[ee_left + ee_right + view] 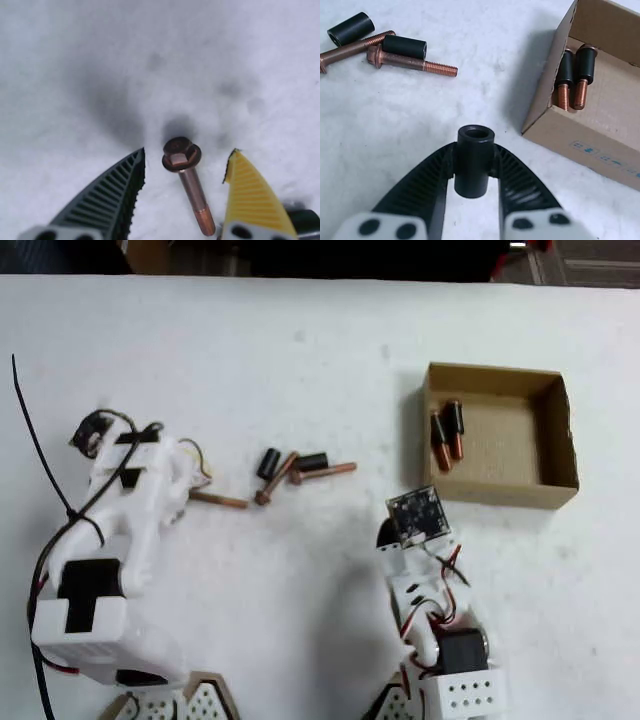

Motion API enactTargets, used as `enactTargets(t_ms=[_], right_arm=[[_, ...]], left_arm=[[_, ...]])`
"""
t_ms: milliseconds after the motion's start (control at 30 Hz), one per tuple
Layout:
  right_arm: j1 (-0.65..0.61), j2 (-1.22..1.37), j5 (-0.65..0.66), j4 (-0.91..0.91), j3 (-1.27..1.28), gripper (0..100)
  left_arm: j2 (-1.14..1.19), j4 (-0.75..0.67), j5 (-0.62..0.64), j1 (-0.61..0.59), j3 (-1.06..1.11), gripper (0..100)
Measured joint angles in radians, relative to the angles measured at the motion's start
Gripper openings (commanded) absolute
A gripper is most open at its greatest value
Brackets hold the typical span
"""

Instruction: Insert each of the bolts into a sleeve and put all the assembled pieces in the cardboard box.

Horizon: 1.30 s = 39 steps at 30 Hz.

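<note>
A copper bolt (pixel 187 185) lies on the white table between the fingers of my left gripper (pixel 188 151), which is open around it without touching. In the high view this bolt (pixel 219 500) pokes out beside the left arm (pixel 130 495). My right gripper (pixel 475 149) is shut on a black sleeve (pixel 474 160), held upright just above the table near the cardboard box (pixel 585 135). Two assembled pieces (pixel 447 435) lie in the box (pixel 556 440). Two loose sleeves (pixel 268 462) (pixel 313 461) and two loose bolts (pixel 277 480) (pixel 328 471) lie mid-table.
The right arm (pixel 440 620) stands at the front, just below the box's near-left corner. A black cable (pixel 40 455) trails along the left arm. Bare white table spreads behind the parts and to the right of the box.
</note>
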Motion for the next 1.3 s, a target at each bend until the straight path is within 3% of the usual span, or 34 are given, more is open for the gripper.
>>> enactTargets(t_ms=[367,667,1100,1300], right_arm=[[0.0,0.0,0.0,0.0,0.0,1.8],[0.0,0.0,0.0,0.0,0.0,1.8],[0.0,0.0,0.0,0.0,0.0,1.8],[0.0,0.0,0.0,0.0,0.0,1.8]], left_arm=[[0.0,0.0,0.0,0.0,0.0,27],[0.0,-0.005,0.0,0.005,-0.002,5],[0.0,-0.026,0.002,0.005,-0.002,4],[0.0,-0.026,-0.089,0.005,-0.002,4]])
